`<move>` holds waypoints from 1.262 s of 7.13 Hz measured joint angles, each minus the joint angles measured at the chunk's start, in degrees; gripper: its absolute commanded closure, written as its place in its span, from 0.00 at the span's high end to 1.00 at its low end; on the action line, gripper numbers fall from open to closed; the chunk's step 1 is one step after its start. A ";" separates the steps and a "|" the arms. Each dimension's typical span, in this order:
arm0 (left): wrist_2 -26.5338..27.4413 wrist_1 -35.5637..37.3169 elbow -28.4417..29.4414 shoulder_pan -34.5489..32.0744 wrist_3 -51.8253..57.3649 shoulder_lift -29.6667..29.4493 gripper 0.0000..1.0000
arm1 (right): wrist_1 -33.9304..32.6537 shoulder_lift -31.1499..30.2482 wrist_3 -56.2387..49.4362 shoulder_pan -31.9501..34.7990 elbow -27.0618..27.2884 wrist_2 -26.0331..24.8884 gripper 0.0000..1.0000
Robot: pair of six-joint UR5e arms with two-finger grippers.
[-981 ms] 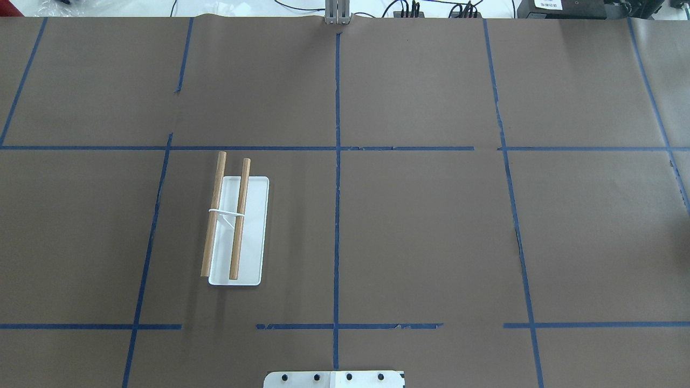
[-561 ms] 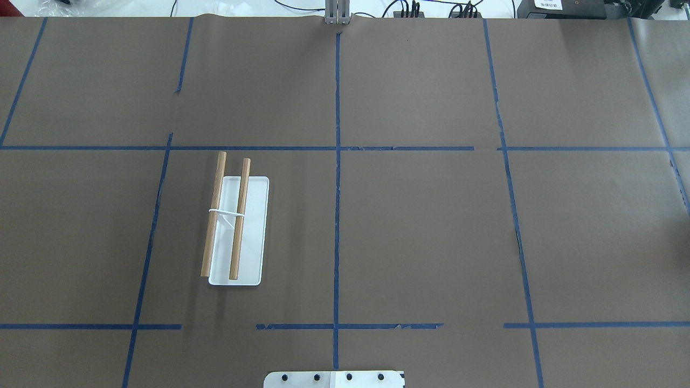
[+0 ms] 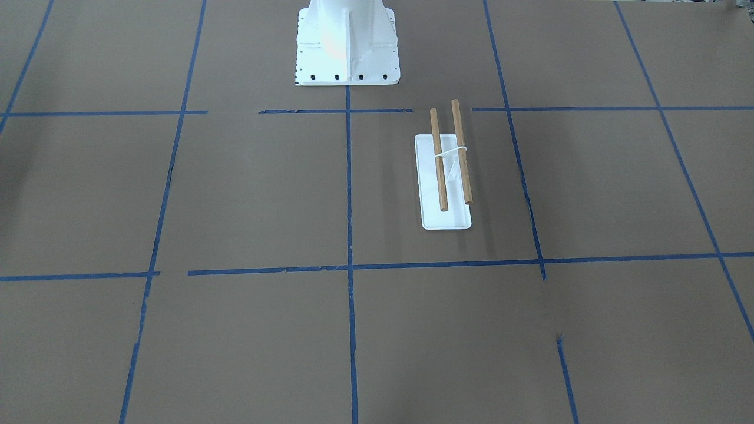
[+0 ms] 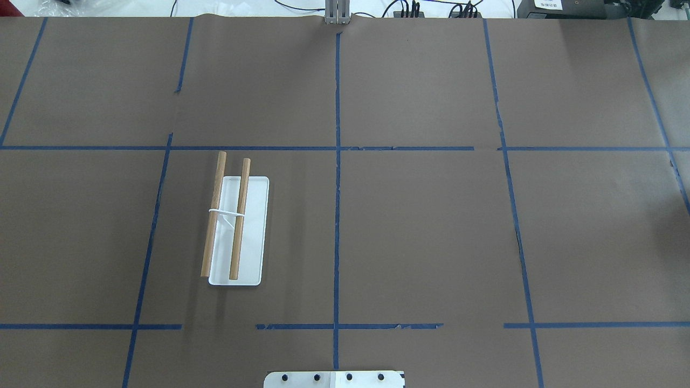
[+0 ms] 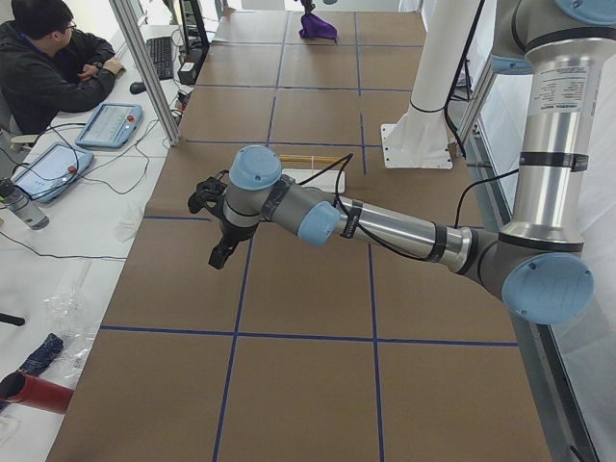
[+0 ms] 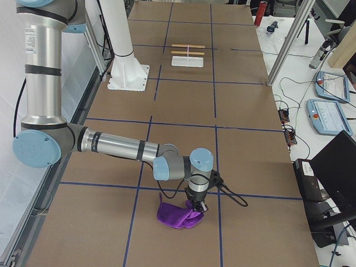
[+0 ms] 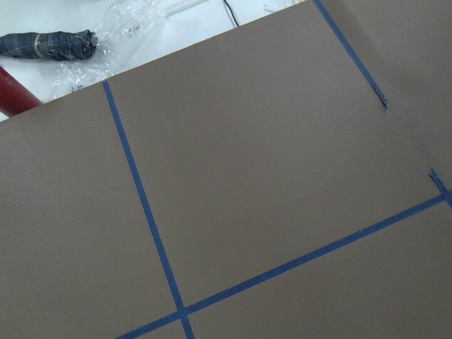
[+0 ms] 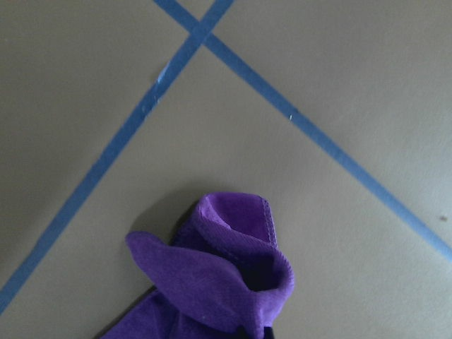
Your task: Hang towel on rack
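The rack [image 4: 237, 226] stands on the table's left half, a white base with two wooden dowels; it also shows in the front-facing view [image 3: 446, 176] and far off in the right view [image 6: 188, 53]. The purple towel [image 6: 177, 217] lies crumpled on the table at the robot's far right. My right gripper [image 6: 197, 207] is down on the towel's edge; it is shut. In the right wrist view the towel [image 8: 226, 275] bunches up toward the camera. My left gripper [image 5: 219, 252] hangs above the table at the far left end, and I cannot tell its state.
The white robot pedestal [image 3: 347, 47] is bolted at the table's near-middle edge. A seated operator [image 5: 48, 58] and teach pendants [image 5: 106, 123] are beyond the far edge. A red bottle [image 7: 10, 95] and crumpled plastic [image 7: 134, 35] lie beyond the table's far edge, toward the left.
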 measured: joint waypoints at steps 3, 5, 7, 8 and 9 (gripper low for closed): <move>-1.11 -2.60 -0.05 0.05 -0.76 -0.39 1.00 | -13.16 9.79 1.08 -2.38 9.51 1.30 0.00; -3.06 -6.49 0.03 1.56 -3.88 -1.23 1.00 | -16.76 16.20 9.39 -6.38 12.76 4.92 0.00; -3.83 -6.97 -0.34 5.80 -14.19 -4.56 1.00 | -15.79 18.95 23.14 -12.67 18.45 6.44 0.00; -3.89 -6.99 -0.70 7.99 -22.23 -6.45 1.00 | -15.41 20.59 30.09 -16.13 21.06 6.61 0.00; -3.89 -6.97 -0.87 10.31 -32.04 -9.04 1.00 | -15.29 23.01 35.00 -19.39 22.89 6.65 0.00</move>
